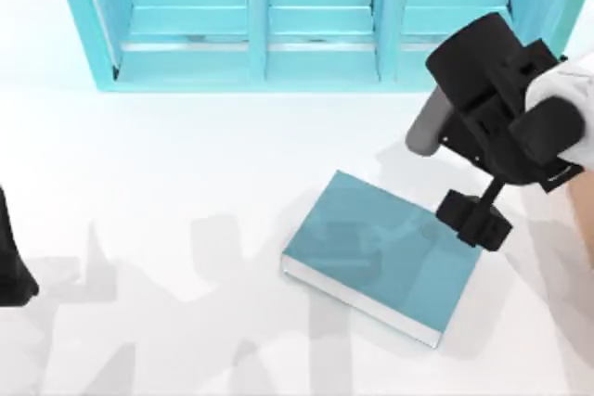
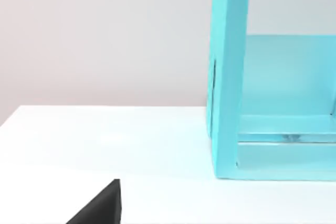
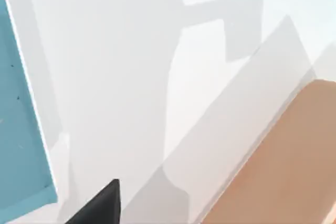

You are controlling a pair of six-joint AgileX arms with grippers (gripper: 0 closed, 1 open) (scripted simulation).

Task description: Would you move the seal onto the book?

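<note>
One book [image 1: 385, 252], one shelf unit [image 1: 306, 20], two arms.

Bright, even light washes the white counter [image 1: 186, 164] almost to glare. Soft grey arm shadows overlap across it and dim the book [image 1: 380, 252].

The book [image 1: 385, 252] is partly covered at its right corner by the right hand [image 1: 475, 218], so that corner cannot be seen in the top view. Whether the right hand's fingers are parted or closed cannot be told, and nothing between them can be made out. The left arm [image 1: 11, 261] is cut off by the left edge of the top view. The shelf unit [image 1: 306, 16] is cropped by the top edge. In the right wrist view, a tan-brown surface [image 3: 283, 166] is cut by the picture's edge; its identity cannot be told.
</note>
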